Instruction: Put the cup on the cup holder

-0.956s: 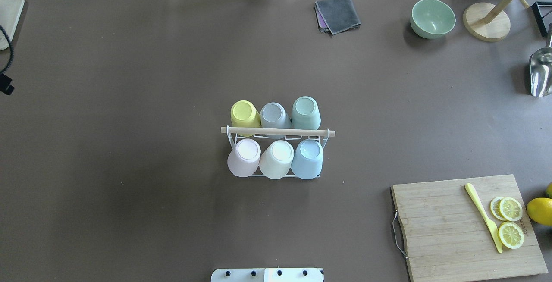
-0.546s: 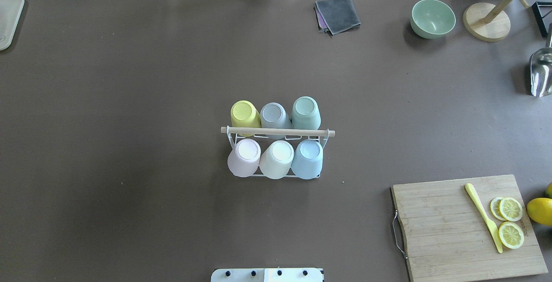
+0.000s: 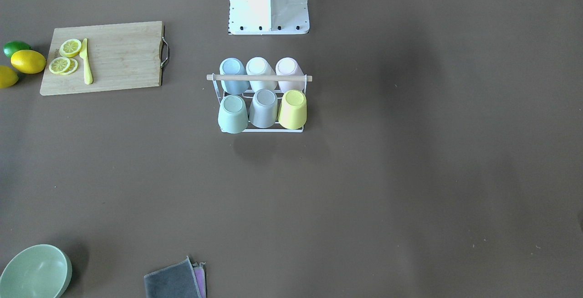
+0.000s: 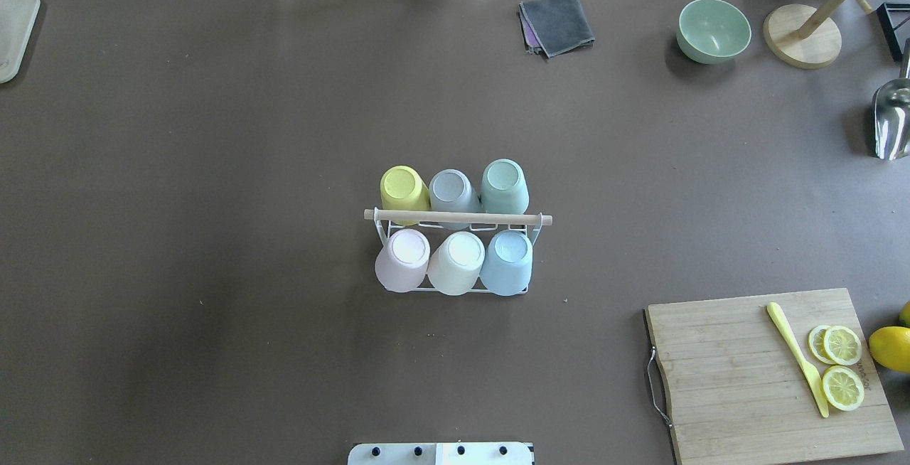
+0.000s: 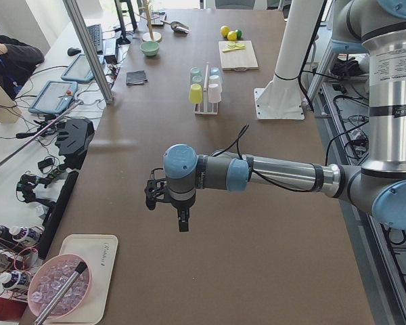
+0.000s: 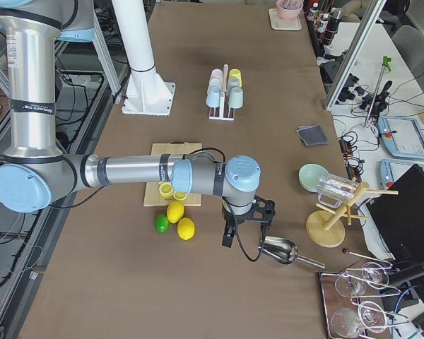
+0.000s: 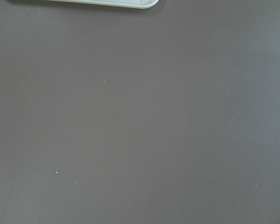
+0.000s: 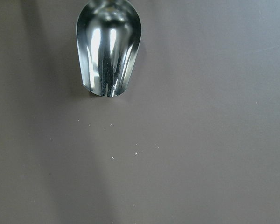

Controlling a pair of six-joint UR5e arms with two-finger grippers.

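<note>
Table [image 4: 213,131] left end: left gripper [image 5: 182,220] hangs above tabletop, open or closed cannot be told | centre: cup holder [image 4: 458,217] upright, rod lying left-right, six cups [image 4: 455,266] mouth-down in two rows | right end: right gripper [image 6: 228,236] above metal scoop [image 8: 108,46], state likewise untellable.

The overhead camera looked forward and down from behind the robot base [image 4: 441,453]; the front camera faced it steeply from across the surface [image 3: 410,161]. Both shared the cup holder [image 4: 455,217] mid-frame. Side cameras looked along the surface from each end. Wrist cameras pointed straight down, close: left at bare surface, right at a metal scoop [image 8: 109,46].
</note>
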